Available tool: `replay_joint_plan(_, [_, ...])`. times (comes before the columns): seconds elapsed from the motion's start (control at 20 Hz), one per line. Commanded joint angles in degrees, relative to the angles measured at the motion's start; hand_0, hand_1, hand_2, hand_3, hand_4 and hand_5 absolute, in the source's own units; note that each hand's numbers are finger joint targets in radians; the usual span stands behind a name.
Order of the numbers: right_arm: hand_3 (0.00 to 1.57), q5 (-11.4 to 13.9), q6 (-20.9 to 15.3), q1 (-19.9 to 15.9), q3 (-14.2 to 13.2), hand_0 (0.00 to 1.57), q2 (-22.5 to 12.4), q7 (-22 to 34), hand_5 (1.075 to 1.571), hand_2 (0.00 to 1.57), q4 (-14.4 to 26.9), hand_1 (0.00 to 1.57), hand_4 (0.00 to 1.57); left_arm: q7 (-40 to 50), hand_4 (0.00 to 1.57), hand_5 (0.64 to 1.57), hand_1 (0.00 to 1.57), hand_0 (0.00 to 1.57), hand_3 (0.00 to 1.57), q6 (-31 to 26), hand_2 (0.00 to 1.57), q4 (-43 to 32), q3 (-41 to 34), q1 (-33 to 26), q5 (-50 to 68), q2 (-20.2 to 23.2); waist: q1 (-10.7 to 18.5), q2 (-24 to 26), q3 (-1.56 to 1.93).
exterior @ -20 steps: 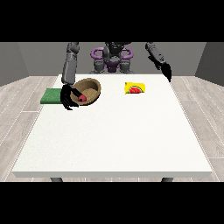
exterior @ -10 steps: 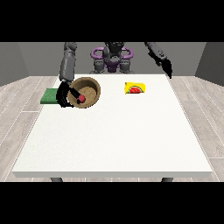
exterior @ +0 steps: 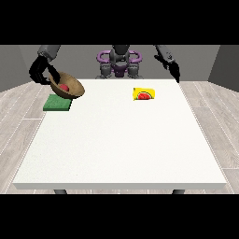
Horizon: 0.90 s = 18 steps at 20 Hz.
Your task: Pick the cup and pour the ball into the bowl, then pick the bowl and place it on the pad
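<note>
A brown bowl [exterior: 70, 86] with a red ball [exterior: 63, 87] inside hangs tilted above the table's far left. The hand at the view's left [exterior: 39, 73] is shut on the bowl's left rim. Under the bowl lies the green pad [exterior: 57, 103], flat on the table near its left edge. A yellow cup [exterior: 144, 94] lies on its side at the far right of the middle, its red inside facing the camera. The hand at the view's right [exterior: 174, 70] hangs raised above the table's far right corner, fingers pointing down, holding nothing.
The white table [exterior: 121, 140] stretches wide towards the camera. The robot's torso [exterior: 119, 63] stands behind the far edge.
The bowl with the ball has moved left and up, from beside the pad to above it, and tilts more. The hand at the view's right has barely moved.
</note>
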State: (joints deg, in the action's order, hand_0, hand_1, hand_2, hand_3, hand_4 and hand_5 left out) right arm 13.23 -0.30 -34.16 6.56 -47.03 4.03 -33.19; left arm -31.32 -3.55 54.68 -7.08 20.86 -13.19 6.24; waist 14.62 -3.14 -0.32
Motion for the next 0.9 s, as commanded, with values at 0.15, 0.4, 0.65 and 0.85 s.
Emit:
replay_joint_plan(0.15, [1.47,4.54,3.20,-0.33,1.17,1.57,-2.59,-2.89,1.534,1.57,-4.41,1.57,1.57,-4.32,0.00,0.717,0.00,0.00,0.00,1.18,0.00,-3.11,-5.73,-1.52,2.86,4.58,-7.69,-2.17,0.29])
replay_joint_plan(0.4, [1.47,6.16,3.58,0.09,-0.94,1.57,-2.52,-3.63,1.534,1.57,-4.65,1.57,1.57,-9.10,0.00,0.676,0.00,0.00,0.00,-0.63,0.00,-4.59,-8.76,-3.30,5.15,8.54,-8.40,-3.12,0.30])
replay_joint_plan(0.65, [1.54,4.58,-5.24,-0.53,-6.04,1.57,-2.47,-7.82,1.569,1.57,-0.68,1.57,1.53,-14.27,0.46,1.136,0.00,0.00,0.00,-8.65,0.00,-5.82,-14.97,0.52,11.56,16.56,-6.10,-13.85,0.37])
replay_joint_plan(0.85, [1.57,3.22,-10.61,0.99,-8.94,1.57,0.60,-11.56,1.562,1.57,1.87,1.57,1.40,-14.86,0.88,1.175,0.00,0.00,0.00,-12.08,0.00,-5.08,-18.18,1.56,14.87,21.03,-5.69,-17.35,0.41])
